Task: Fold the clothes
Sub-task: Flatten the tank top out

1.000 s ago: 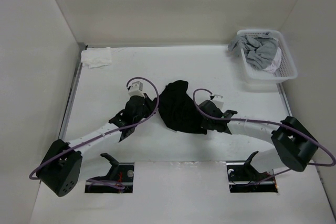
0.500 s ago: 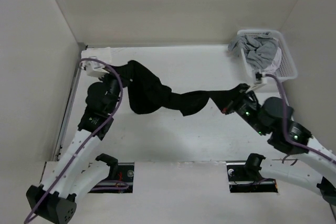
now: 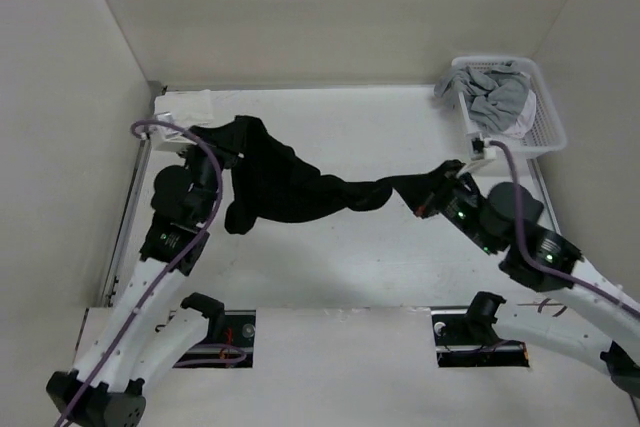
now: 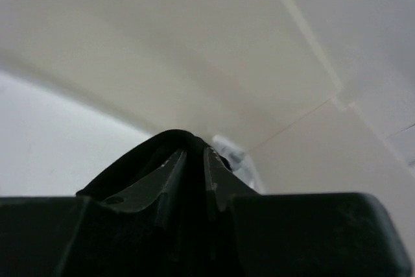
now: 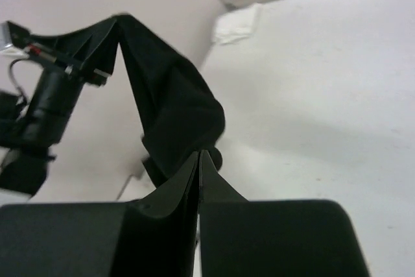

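Note:
The clothes [image 3: 280, 182], a black garment, hang twisted in a sagging band above the table between my two grippers. My left gripper [image 3: 222, 137] is at the back left, slightly open around one end. In the left wrist view the fabric [image 4: 175, 135] drapes over the tips of that gripper [image 4: 194, 152] and fills the narrow gap between them. My right gripper [image 3: 418, 197] is at the right, shut on the other end. In the right wrist view its jaws [image 5: 199, 154] are pressed together on the cloth [image 5: 172, 108], which runs up to the left gripper [image 5: 107, 37].
A white basket [image 3: 545, 132] with grey garments [image 3: 495, 97] stands at the back right corner. A small white cloth [image 3: 185, 105] lies at the back left corner, close behind the left gripper. Walls enclose the table on the left, back and right.
Both arms rose from the table's middle and swung apart, drawing the heaped garment out into a hanging band. In the last half second the band sagged and shifted slightly left.

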Controlling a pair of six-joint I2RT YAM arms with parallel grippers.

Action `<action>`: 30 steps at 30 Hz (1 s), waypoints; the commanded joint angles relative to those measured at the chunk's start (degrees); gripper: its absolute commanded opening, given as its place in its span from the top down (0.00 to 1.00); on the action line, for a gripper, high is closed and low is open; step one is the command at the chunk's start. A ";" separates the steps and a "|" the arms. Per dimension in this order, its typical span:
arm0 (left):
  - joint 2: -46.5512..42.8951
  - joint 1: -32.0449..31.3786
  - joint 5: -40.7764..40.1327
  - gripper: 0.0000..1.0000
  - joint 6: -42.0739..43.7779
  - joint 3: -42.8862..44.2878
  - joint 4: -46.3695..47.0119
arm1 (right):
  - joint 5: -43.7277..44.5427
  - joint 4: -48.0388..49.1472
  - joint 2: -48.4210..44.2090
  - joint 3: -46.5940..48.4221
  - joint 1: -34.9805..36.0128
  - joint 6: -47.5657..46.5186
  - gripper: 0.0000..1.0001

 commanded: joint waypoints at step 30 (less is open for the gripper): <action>47.53 4.49 -3.79 0.53 3.43 -6.47 18.40 | -5.21 18.96 17.78 -27.96 -19.22 4.87 0.48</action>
